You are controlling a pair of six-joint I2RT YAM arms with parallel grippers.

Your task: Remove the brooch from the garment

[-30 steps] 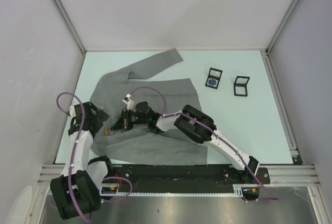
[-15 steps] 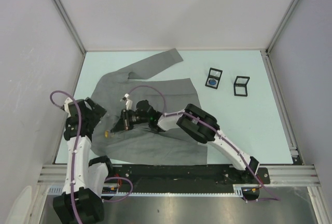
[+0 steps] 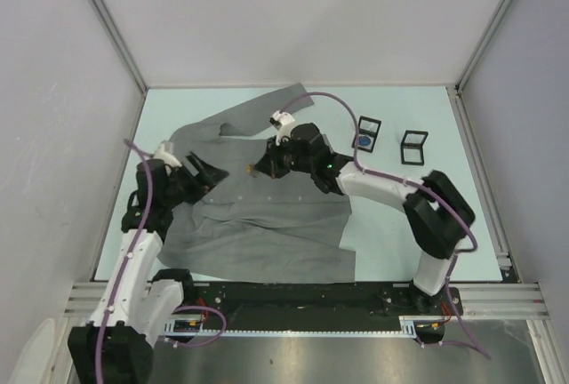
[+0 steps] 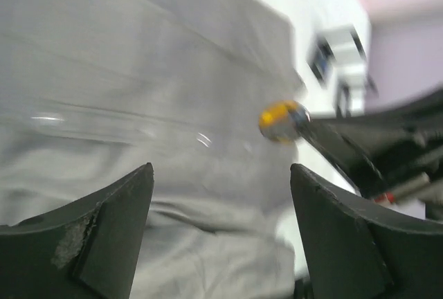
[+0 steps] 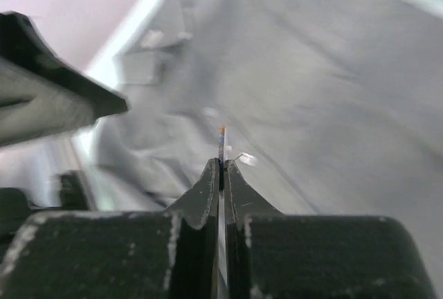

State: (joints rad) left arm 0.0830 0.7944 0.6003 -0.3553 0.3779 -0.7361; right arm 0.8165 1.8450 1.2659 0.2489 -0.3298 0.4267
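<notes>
The grey garment (image 3: 267, 215) lies spread on the table, one sleeve reaching to the back. My right gripper (image 3: 252, 170) is shut on the small yellow and blue brooch (image 3: 249, 170) and holds it above the upper part of the garment. In the right wrist view the brooch (image 5: 221, 143) shows edge-on between the closed fingertips, clear of the cloth (image 5: 332, 91). My left gripper (image 3: 206, 173) is open and empty over the garment's left shoulder. In the left wrist view the brooch (image 4: 280, 120) shows at the tip of the right gripper, beyond my open fingers (image 4: 104, 223).
Two small black-framed display boxes stand at the back right, one (image 3: 365, 133) holding a blue item, the other (image 3: 413, 147) without one. Grey enclosure walls surround the table on three sides.
My right gripper has lifted away from the garment's left part toward the back right with the brooch in it. My left gripper has swung up and rightward, toward the back.
</notes>
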